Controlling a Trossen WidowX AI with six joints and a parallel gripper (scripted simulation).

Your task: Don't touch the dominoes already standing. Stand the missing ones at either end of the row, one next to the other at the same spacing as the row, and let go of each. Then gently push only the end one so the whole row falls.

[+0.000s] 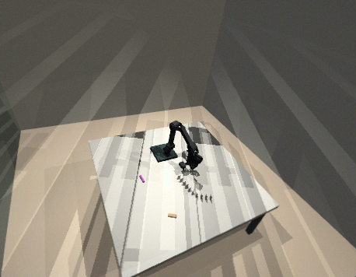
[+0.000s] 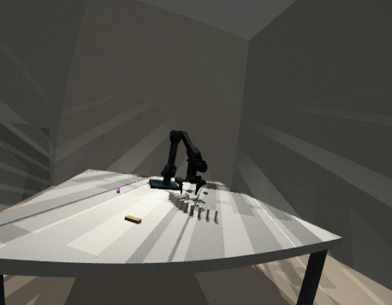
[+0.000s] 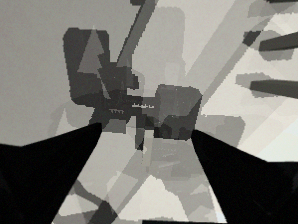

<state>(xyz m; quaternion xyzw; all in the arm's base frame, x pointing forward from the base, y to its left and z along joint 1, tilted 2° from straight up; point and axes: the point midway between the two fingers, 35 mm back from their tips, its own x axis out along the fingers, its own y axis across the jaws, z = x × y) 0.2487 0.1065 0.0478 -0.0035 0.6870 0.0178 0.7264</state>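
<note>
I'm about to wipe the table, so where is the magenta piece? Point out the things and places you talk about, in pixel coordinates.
In the top view, the magenta piece [image 1: 142,178] [image 2: 118,189] lies on the table, left of the curved domino row.

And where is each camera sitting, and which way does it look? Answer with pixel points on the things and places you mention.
Top: high up, looking slantwise down at the table [image 1: 110,218] [image 2: 134,269]; the whole robot arm [image 1: 186,138] [image 2: 173,154] shows.
Exterior: lower, beyond the table's near edge, looking across it at the arm, which shows whole too.
Wrist: on the arm by its open gripper [image 1: 189,168] [image 2: 190,191] [image 3: 147,129], looking past the fingers at the tabletop; only the two dark fingers show for sure.
Top and exterior share the domino row [image 1: 193,193] [image 2: 191,209], the purple stick [image 1: 141,178] [image 2: 118,189] and the orange block [image 1: 172,215] [image 2: 133,219].
</note>
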